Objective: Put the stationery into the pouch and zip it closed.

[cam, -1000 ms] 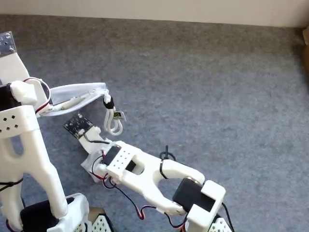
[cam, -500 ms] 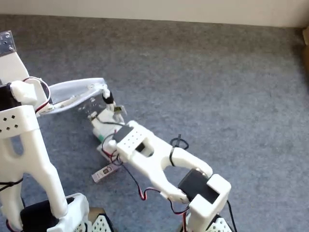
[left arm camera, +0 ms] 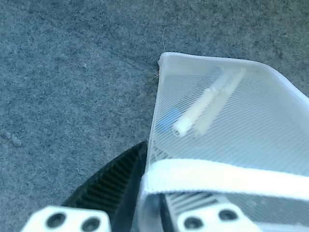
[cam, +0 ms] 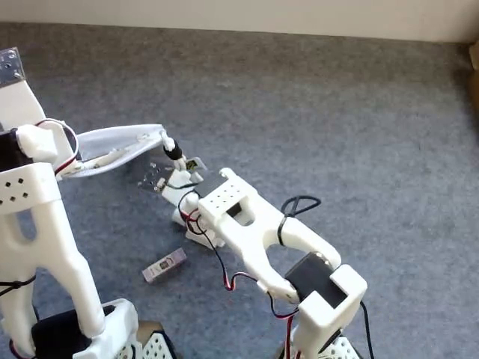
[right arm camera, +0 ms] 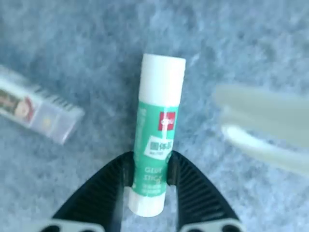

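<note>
The left gripper (left arm camera: 153,178) is clamping one edge of the pouch (left arm camera: 231,125), with its jaws closed tight on the white band and mesh. The pouch is a see-through white mesh, and two pens (left arm camera: 205,104) are lying inside it, side by side. In the high view the pouch (cam: 120,146) is stretching out from the left arm (cam: 37,202) toward 3 o'clock, at about 9 o'clock on the grey counter (cam: 352,120). Its zip pull (cam: 173,153) is hanging at the far end.

The right gripper (right arm camera: 148,166) is gripping a glue stick (right arm camera: 161,130) near its lower end. Its black jaws are closed against both sides of the green label, and the white cap is pointing away from the wrist. Whether the stick is touching the counter cannot be told. The right arm (cam: 247,224) is reaching in from 5 o'clock, and its wrist is sitting just at 5 o'clock of the zip pull, near the pouch's end.

A small box (cam: 164,265) is lying flat on the counter at about 7 o'clock from the right wrist, apart from the pouch. In the right wrist view the same box (right arm camera: 38,111) is lying beside the glue stick without touching it, and the pouch's pale edge (right arm camera: 260,121) is showing on the stick's other side.
</note>
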Available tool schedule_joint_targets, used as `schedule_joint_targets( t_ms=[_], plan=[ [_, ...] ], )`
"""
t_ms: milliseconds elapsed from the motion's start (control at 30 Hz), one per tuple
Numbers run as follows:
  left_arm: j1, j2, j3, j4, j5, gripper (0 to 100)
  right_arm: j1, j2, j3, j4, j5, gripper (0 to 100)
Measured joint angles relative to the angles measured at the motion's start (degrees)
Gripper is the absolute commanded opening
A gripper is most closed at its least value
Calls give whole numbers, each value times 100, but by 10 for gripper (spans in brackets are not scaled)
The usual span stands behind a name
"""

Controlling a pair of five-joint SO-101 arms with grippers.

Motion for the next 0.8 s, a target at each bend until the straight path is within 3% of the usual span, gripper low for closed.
schedule_joint_targets(
  t_ms=[100,333,800],
  plan=[
    [0,0,0,-9,0,11,0,0,0,105,-62,167],
    [0,0,0,-9,0,11,-9,0,0,149,-334,167],
    [0,0,0,-9,0,11,-105,0,0,-976,-1222,166]
  ],
)
